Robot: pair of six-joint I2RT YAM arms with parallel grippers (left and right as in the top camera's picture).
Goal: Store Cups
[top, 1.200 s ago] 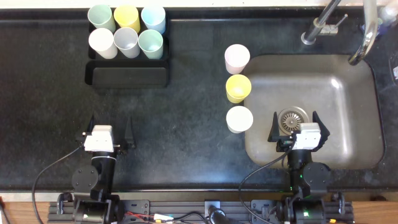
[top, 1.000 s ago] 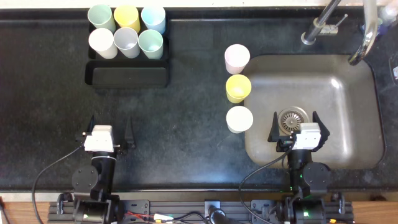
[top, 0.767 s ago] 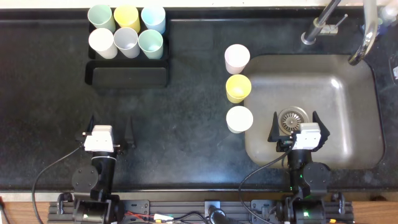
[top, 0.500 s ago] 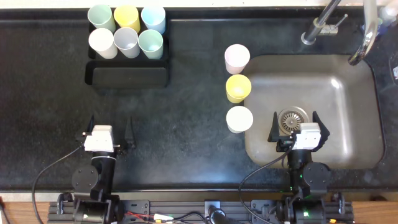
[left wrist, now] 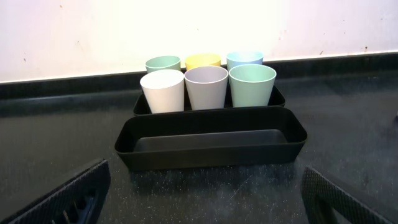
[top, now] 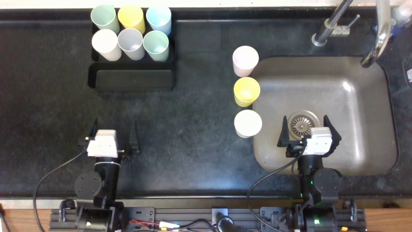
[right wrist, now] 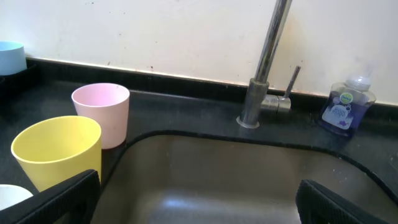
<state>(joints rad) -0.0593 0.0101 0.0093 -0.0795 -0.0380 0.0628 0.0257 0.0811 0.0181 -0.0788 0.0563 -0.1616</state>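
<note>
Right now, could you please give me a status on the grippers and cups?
Left gripper and right gripper open, holding nothing. Pink cup, yellow cup, white cup loose beside the sink; six cups in the tray. No obstacle seen between.

total cups (top: 156,45): nine. by colour: two mint cups (top: 103,16), two yellow cups (top: 246,91), two white cups (top: 248,123), one blue cup (top: 158,16), one grey cup (top: 131,42), one pink cup (top: 245,60). distribution: six in a tray, three on the desk (top: 193,129). black trays (left wrist: 211,158): two. grippers: two, one left gripper (top: 114,129) and one right gripper (top: 306,125). sink (top: 360,103): one. soap bottle (right wrist: 347,102): one.
</note>
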